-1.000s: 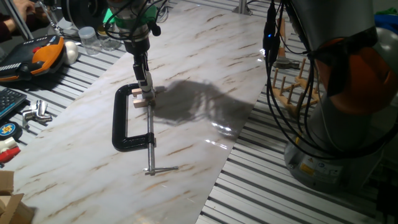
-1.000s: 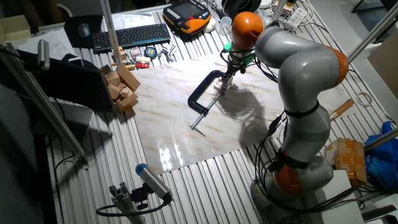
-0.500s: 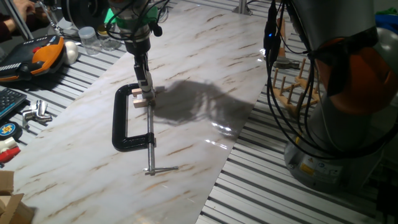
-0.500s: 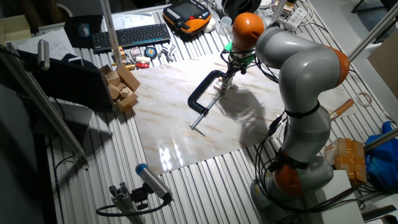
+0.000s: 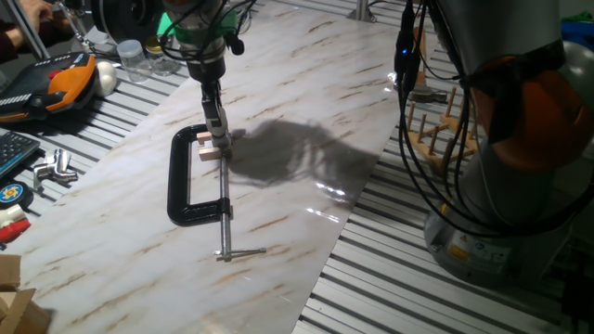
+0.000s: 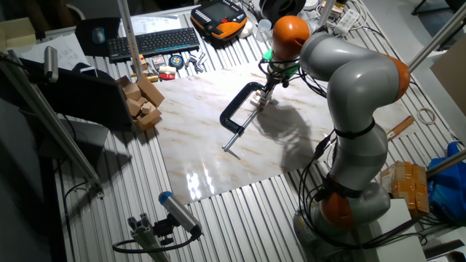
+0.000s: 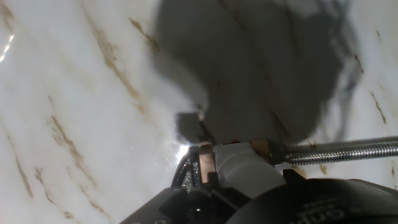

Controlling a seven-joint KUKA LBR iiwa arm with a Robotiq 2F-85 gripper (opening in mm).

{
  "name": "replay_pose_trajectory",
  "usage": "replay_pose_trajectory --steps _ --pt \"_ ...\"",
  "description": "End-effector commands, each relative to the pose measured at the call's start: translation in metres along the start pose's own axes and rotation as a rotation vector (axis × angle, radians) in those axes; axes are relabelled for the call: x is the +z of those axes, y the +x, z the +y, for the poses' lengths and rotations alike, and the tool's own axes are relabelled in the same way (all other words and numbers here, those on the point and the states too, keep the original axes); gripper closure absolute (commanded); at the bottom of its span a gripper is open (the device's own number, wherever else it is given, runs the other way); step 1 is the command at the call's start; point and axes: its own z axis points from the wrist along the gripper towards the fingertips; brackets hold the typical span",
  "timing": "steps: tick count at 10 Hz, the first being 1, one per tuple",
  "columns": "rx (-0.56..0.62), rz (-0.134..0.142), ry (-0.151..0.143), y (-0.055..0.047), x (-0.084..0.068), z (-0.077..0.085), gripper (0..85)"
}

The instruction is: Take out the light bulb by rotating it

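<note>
One claw [image 5: 219, 139]: down at the light bulb [image 7: 239, 167]; open or shut cannot be told
Light bulb: at the fingertips, at the wooden block [image 5: 208, 148] in the C-clamp [image 5: 190, 181]
Clamp: flat on the marble tabletop [image 5: 306, 74]

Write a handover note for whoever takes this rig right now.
Gripper: down at the wooden block held in the black C-clamp on the marble board; open or shut cannot be told.
Light bulb: likely the whitish round thing just below the hand in the hand view, at the block.
Done: hand is at the bulb.
Left: rotate it out, lift it away.
</note>
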Motion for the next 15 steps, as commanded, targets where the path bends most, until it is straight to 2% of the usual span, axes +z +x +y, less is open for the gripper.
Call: replay_pose_trajectory --steps 1,3,8,13,15 --pt "-0.002 0.000 -0.003 0.0000 0.0001 -0.0002 51.0" --pt "0.000 0.001 -0.007 -0.0002 -0.0003 -0.0003 85.0" --pt "-0.089 -0.010 0.007 0.0001 -0.0013 -0.0002 85.0" --pt "-0.167 0.021 -0.018 0.0000 -0.0014 -0.0002 85.0" --pt "-0.199 0.016 -0.017 0.0000 -0.0015 -0.0002 85.0"
